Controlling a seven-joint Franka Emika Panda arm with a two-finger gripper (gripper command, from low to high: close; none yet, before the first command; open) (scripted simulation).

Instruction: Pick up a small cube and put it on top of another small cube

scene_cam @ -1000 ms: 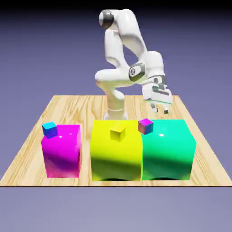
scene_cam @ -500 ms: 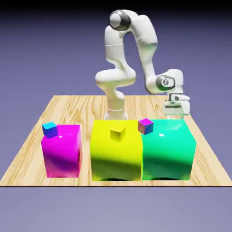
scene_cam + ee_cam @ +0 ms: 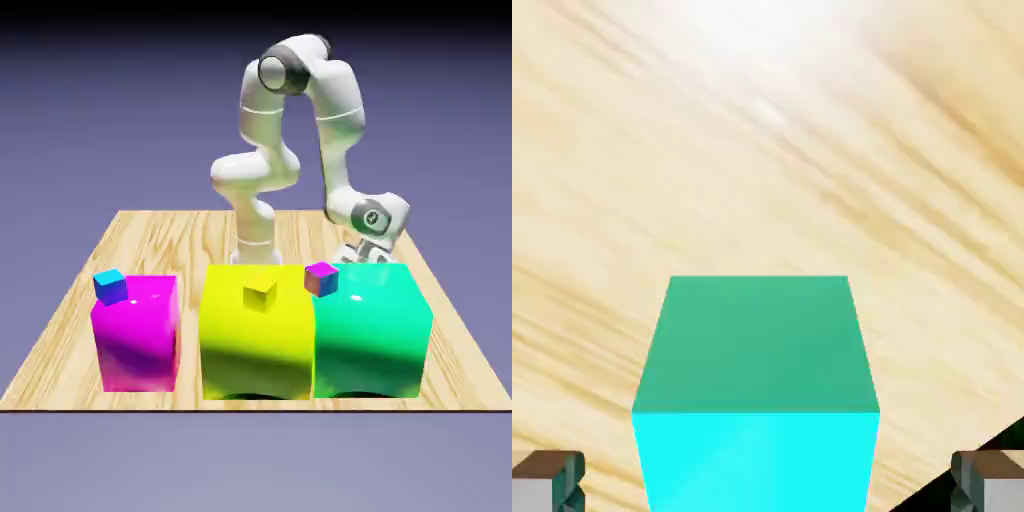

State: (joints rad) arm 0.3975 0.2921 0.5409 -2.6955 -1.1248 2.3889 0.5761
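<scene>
In the hand view a small cube [image 3: 757,400], green on one face and bright cyan on another, rests on the wooden table directly between my two grey fingertips [image 3: 548,482]. My gripper [image 3: 768,486] is open, with wide gaps on both sides of the cube and no contact. In the exterior view the gripper [image 3: 362,255] hangs low behind the big teal-green block [image 3: 372,325], which hides its fingers and the small cube.
Three big blocks stand in a row near the table's front: magenta [image 3: 138,335], yellow [image 3: 256,335] and teal-green. A tiny cube with dark blue sides [image 3: 110,286] tops the magenta one, a tiny yellow cube [image 3: 260,294] the yellow one, a tiny magenta-purple cube [image 3: 321,279] the teal-green one.
The arm has swung toward the exterior view's right and come down behind the teal-green block. The gripper stayed open. No cube or block has moved.
</scene>
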